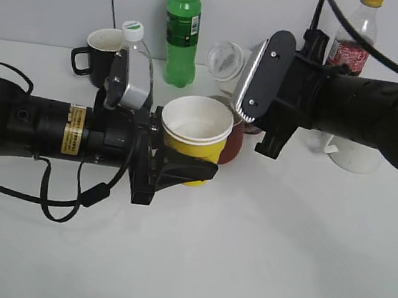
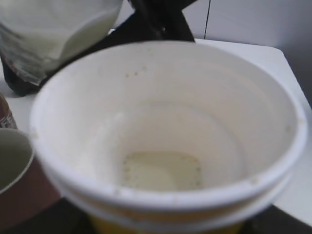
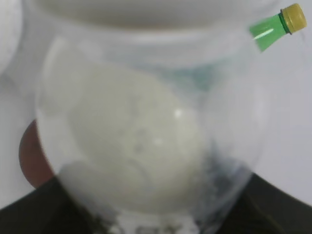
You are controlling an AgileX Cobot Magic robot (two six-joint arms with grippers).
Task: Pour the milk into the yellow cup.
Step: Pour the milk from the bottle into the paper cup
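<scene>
The yellow cup (image 1: pixel 194 138) is held off the table in my left gripper (image 1: pixel 175 169), which is shut on its lower wall. In the left wrist view the cup (image 2: pixel 165 126) fills the frame, with a small pool of milk (image 2: pixel 161 170) at its bottom. My right gripper (image 1: pixel 254 76) is shut on the clear milk bottle (image 1: pixel 227 59), tipped on its side above and to the right of the cup's rim. The bottle shows at the top left of the left wrist view (image 2: pixel 58 34) and fills the right wrist view (image 3: pixel 131 136), still holding white milk.
A red-brown mug (image 1: pixel 232 144) stands just behind the cup. At the back stand a green bottle (image 1: pixel 181 32), a black mug (image 1: pixel 102 48), a clear white-capped bottle (image 1: pixel 136 66) and a yellow-capped bottle (image 1: pixel 355 44). A white container (image 1: pixel 356 158) stands at the right.
</scene>
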